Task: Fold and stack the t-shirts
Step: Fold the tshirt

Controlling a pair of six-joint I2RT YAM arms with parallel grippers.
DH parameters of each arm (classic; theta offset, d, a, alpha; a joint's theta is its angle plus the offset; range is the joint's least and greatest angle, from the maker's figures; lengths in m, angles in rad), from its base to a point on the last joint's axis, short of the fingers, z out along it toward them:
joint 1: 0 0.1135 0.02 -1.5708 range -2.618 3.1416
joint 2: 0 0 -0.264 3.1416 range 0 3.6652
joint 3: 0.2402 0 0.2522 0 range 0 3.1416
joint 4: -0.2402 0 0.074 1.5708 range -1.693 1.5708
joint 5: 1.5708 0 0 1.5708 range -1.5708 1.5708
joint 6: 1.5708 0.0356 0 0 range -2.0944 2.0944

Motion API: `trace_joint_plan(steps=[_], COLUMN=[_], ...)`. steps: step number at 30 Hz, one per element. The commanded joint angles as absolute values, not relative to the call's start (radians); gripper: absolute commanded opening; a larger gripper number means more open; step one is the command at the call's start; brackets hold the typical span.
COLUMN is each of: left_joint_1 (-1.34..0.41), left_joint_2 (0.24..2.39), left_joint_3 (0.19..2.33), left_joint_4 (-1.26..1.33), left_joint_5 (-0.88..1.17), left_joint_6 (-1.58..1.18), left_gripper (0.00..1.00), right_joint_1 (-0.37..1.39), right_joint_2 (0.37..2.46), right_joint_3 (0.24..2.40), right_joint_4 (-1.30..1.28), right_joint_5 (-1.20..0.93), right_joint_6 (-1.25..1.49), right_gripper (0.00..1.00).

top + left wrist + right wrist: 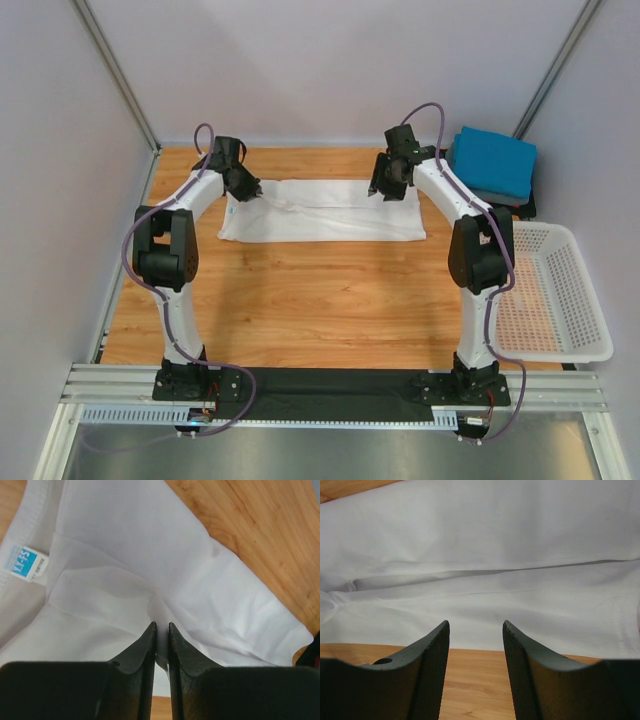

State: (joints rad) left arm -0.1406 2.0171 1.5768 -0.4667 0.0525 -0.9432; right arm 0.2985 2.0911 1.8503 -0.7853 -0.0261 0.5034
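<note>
**Garment.** The white t-shirt (320, 212) is laid as a long folded band across the counter (300, 300), in the upper middle of the top view.

**Left end effector (161, 626).** It is set at the band's left end, near the collar and the size label (28, 563). Its fingers are pressed almost together, and a raised ridge of white cloth is pinched in the narrow gap.

**Right end effector (476, 626).** It is held over the band's right end with its fingers spread. Only bare counter and the garment's near edge are seen between them, and nothing is gripped.

**Assessment.** Only the left end is judged to be worked for now, with a brief tug at the top layer of cloth, while the right end effector waits open. The right-hand grasp is not yet made. So thin a pinch may slip when lifted.

**Surroundings.** A folded blue t-shirt (492, 160) is stacked on a grey t-shirt (505, 198) at the upper right of the top view, and this is judged to be the receiving pile. A white perforated basket (555, 356) stands at the right edge, apart from the garment.
</note>
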Motion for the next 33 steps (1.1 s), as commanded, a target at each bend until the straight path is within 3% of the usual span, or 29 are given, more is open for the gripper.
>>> trace_joint_plan(steps=[1,5,8,9,10,11,12,23,33], left_joint_1=[-0.129,-0.114,-0.103,-0.101,-0.101,-0.101,-0.098,-0.113,-0.17], left_joint_2=[2.088,2.158,2.154,2.151,2.138,2.131,2.125,1.91,1.98], left_joint_3=[1.637,1.703,1.721,1.72,1.726,1.735,1.747,1.496,1.497], left_joint_4=[-0.427,-0.394,-0.327,-0.293,-0.254,-0.242,-0.236,-0.112,-0.218], left_joint_5=[0.071,0.091,0.117,0.138,0.149,0.155,0.17,0.198,0.137], left_joint_6=[-0.994,-1.02,-0.987,-0.962,-0.901,-0.873,-0.849,-0.88,-0.928], left_gripper=[0.22,0.26,0.43,0.6,0.67,0.9,0.99,0.99,1.0], right_joint_1=[0.293,0.278,0.267,0.265,0.262,0.261,0.259,0.259,0.259], right_joint_2=[2.111,2.132,2.131,2.128,2.125,2.125,2.123,2.086,2.069], right_joint_3=[1.888,1.917,1.916,1.913,1.91,1.908,1.908,1.862,1.812], right_joint_4=[-0.796,-0.816,-0.816,-0.816,-0.816,-0.816,-0.815,-0.778,-0.75], right_joint_5=[-0.011,-0.02,-0.02,-0.02,-0.02,-0.02,-0.02,-0.031,-0.022], right_joint_6=[0.491,0.485,0.485,0.483,0.48,0.482,0.48,0.488,0.492], right_gripper=[0.48,0.48,0.48,0.48,0.48,0.48,0.48,0.48,0.48])
